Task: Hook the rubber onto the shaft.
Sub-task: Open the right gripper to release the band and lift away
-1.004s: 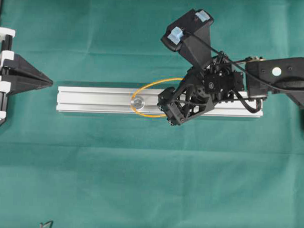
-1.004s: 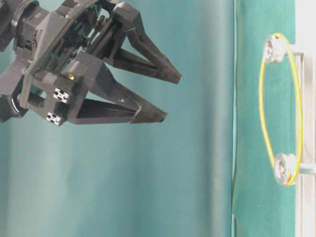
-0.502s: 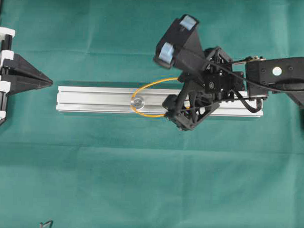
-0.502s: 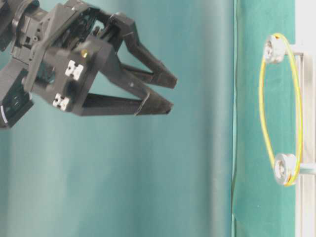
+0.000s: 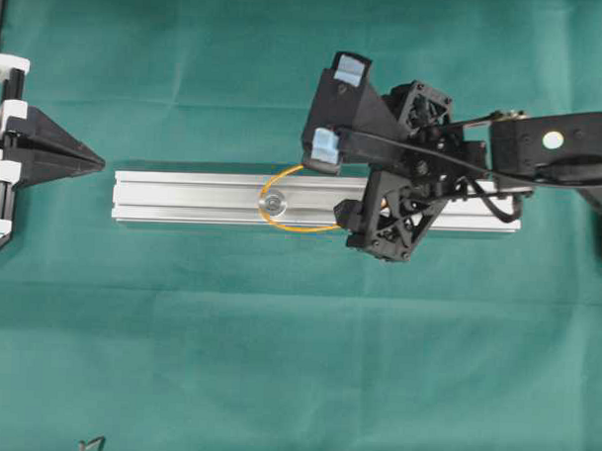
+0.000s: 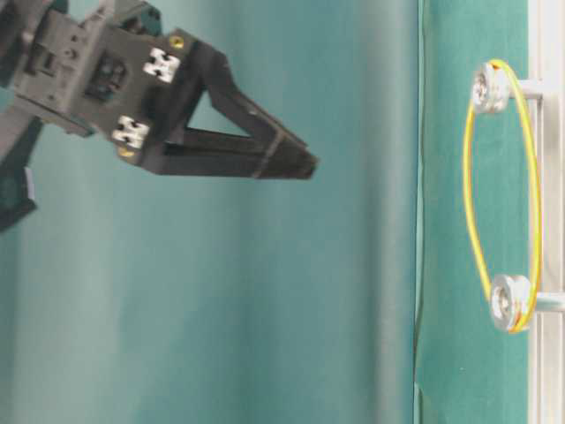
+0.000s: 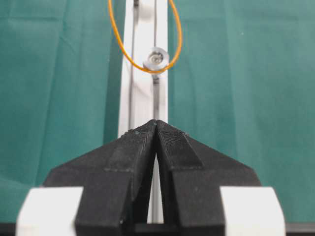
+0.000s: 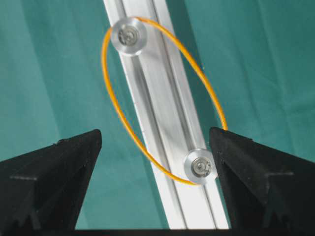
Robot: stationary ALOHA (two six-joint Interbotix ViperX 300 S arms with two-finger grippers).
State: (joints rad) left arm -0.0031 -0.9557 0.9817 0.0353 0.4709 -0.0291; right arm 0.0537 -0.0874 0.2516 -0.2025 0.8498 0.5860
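- Right gripper (image 8: 155, 162) hangs above the aluminium rail (image 5: 183, 199), jaws spread wide and nothing between them; in the right wrist view the two black fingers (image 8: 54, 172) frame the scene with clear air in the gap.
- Over on the other side, the left gripper (image 7: 156, 130) sits parked off the rail's far end, fingertips pressed together and gripping nothing.
- And the rubber band (image 8: 162, 98): an orange-yellow loop, drawn into a long oval along the rail.
- One end curls round the far shaft (image 8: 128, 35), the other round the near shaft (image 8: 199, 167), both of them round-capped silver pegs standing on the rail.
- The table-level view backs that up: the band (image 6: 472, 203) runs from peg to peg, with the gripper (image 6: 300, 163) well apart from it.
- From overhead, only one shaft (image 5: 272, 198) shows; the other is hidden under the right arm.
- So by my reading the hooking looks done, and we are at the let-go-and-clear stage.
- Next move, as I judge it: draw the right arm up and away, keeping those open fingers off the band.
- The risk is a fingertip snagging the cord near the close peg and flicking it off.
- Whether the band sits properly in a groove under each cap, I cannot tell.
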